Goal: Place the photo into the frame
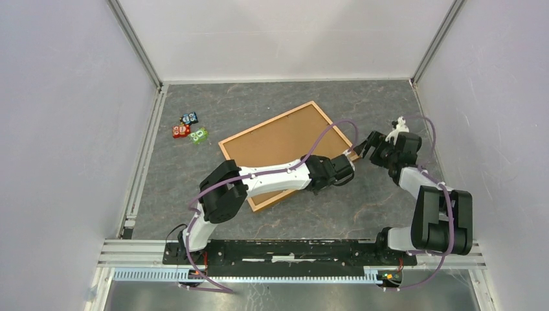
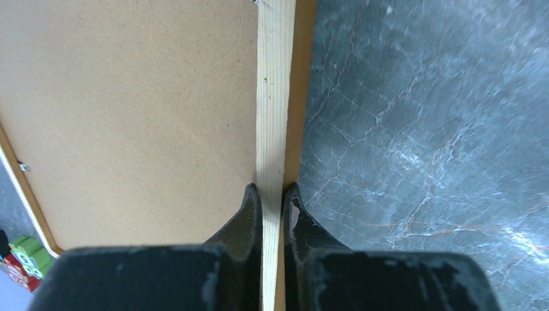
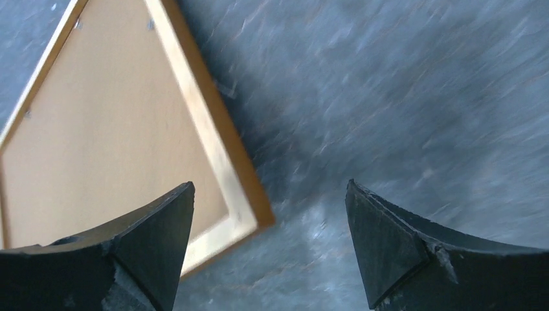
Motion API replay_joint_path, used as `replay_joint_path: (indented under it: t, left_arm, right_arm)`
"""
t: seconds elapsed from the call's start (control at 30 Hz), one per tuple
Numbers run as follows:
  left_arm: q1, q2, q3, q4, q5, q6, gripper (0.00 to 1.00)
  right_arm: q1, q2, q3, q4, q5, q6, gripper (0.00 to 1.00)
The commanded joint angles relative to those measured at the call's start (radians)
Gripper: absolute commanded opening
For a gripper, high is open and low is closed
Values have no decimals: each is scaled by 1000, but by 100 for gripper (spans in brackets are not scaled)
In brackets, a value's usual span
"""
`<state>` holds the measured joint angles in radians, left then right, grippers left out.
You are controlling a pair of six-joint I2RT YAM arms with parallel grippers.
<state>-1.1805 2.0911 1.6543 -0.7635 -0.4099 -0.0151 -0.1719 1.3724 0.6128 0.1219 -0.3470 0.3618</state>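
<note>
The frame (image 1: 278, 146) lies back side up on the dark marbled table, its brown fibreboard back facing up. My left gripper (image 1: 349, 159) is shut on the frame's light wooden front rail near its middle; in the left wrist view the fingers (image 2: 249, 214) pinch the rail (image 2: 275, 97) from both sides. My right gripper (image 1: 366, 145) is open and empty just right of the frame's right corner; in the right wrist view it (image 3: 270, 188) hangs over bare table beside the frame's corner (image 3: 116, 142). The photo is not in view.
Small coloured toy blocks (image 1: 189, 127) sit on the table left of the frame and also show at the bottom left of the left wrist view (image 2: 26, 259). White walls and metal rails enclose the table (image 1: 388, 103) on three sides.
</note>
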Motion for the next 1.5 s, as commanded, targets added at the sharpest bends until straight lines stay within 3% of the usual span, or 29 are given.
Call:
replay_joint_path:
  t: [0.0, 0.33, 0.53, 0.83, 1.03, 1.13, 1.23, 1.3, 1.47]
  left_arm:
    - [0, -95, 128, -11, -153, 14, 2]
    - [0, -83, 206, -29, -130, 41, 2]
    - [-1, -97, 223, -28, -116, 38, 2]
    - [-1, -184, 168, 22, -46, 25, 2]
    - [-2, -244, 91, 77, 14, -16, 2]
    - [-2, -261, 80, 78, 27, -32, 2]
    - [-1, -301, 73, 64, 55, -74, 15]
    - [-2, -353, 72, 46, 81, -91, 24]
    - [0, -532, 81, -26, 84, -128, 58]
  right_arm:
    - [16, -33, -150, 304, -179, 259, 89]
    - [180, -42, -288, 634, -153, 617, 81]
    - [319, -88, -346, 673, -50, 775, 80]
    - [391, -132, -393, 643, 80, 838, 54]
    - [444, -123, -371, 620, 125, 884, 48]
    - [460, -141, -357, 603, 153, 894, 31]
    - [464, -181, -317, 484, 198, 860, 17]
    - [464, -230, -287, 371, 253, 813, 3]
    - [460, -350, -151, 80, 371, 581, 0]
